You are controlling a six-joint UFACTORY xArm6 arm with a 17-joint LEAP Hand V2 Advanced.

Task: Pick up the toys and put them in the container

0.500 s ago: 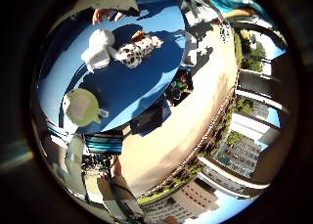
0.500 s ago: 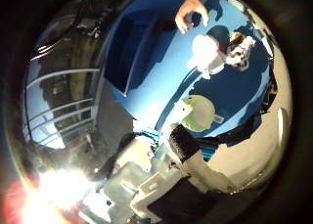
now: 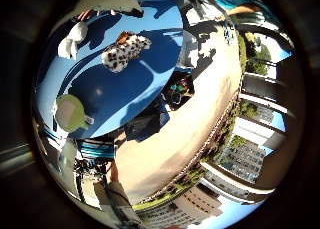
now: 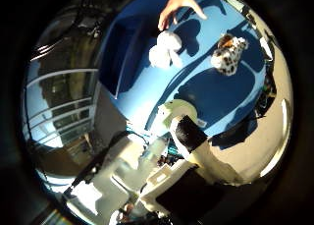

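Up over the blue table (image 3: 125,96) hangs the robot hand (image 4: 189,136), one black-tipped finger showing, nothing in its grasp; whether the fingers are curled I cannot tell. A spotted plush toy (image 4: 228,53) lies on the cloth, a white plush toy (image 4: 164,49) near it. A person's hand (image 4: 177,4) reaches just beside the white one. The blue container (image 4: 117,53) sits alongside.

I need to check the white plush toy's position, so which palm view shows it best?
The thumb side view: the white plush toy lies whole on the blue table. The little finger side view shows it only at the table's edge.
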